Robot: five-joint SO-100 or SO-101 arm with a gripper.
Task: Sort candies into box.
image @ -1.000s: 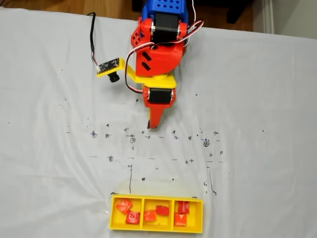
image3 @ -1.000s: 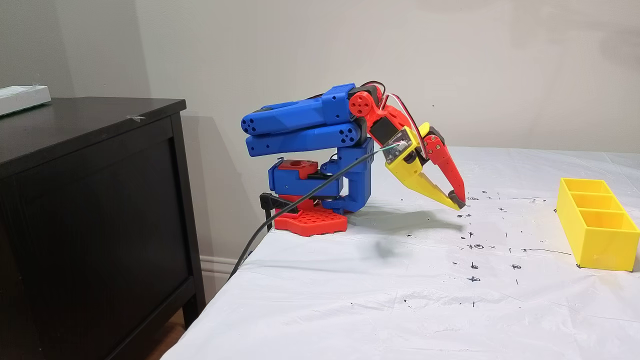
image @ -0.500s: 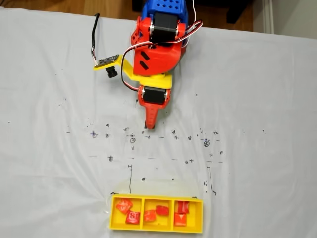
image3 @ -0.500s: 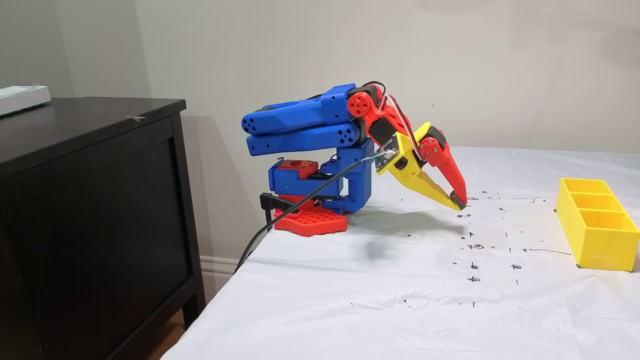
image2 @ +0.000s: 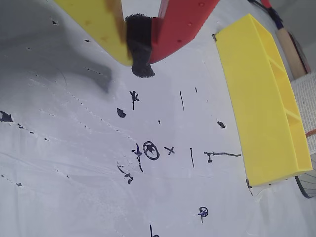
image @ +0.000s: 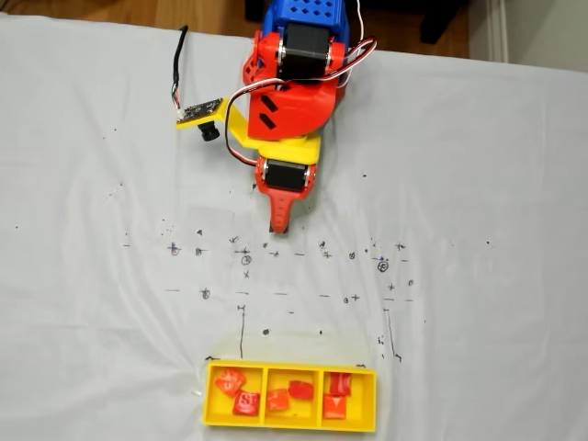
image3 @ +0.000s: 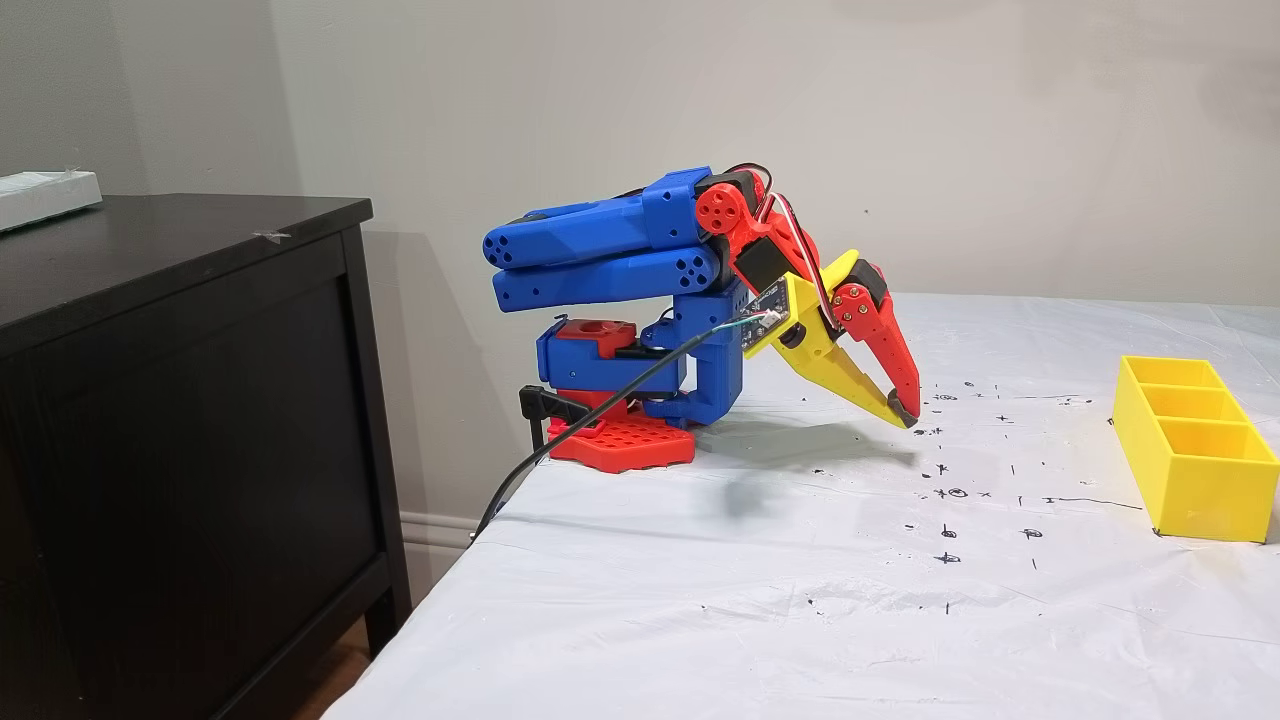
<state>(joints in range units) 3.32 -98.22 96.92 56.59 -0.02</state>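
Wrist view: box [image2: 256, 103] right of end effector [image2: 139, 49].

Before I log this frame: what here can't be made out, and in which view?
- Candies: print too small to read in a fixed view from above.
- Box: in a fixed view from the side and in the wrist view, its walls hide the contents.
- Gripper: upper fingers cut off by the wrist view's top edge.
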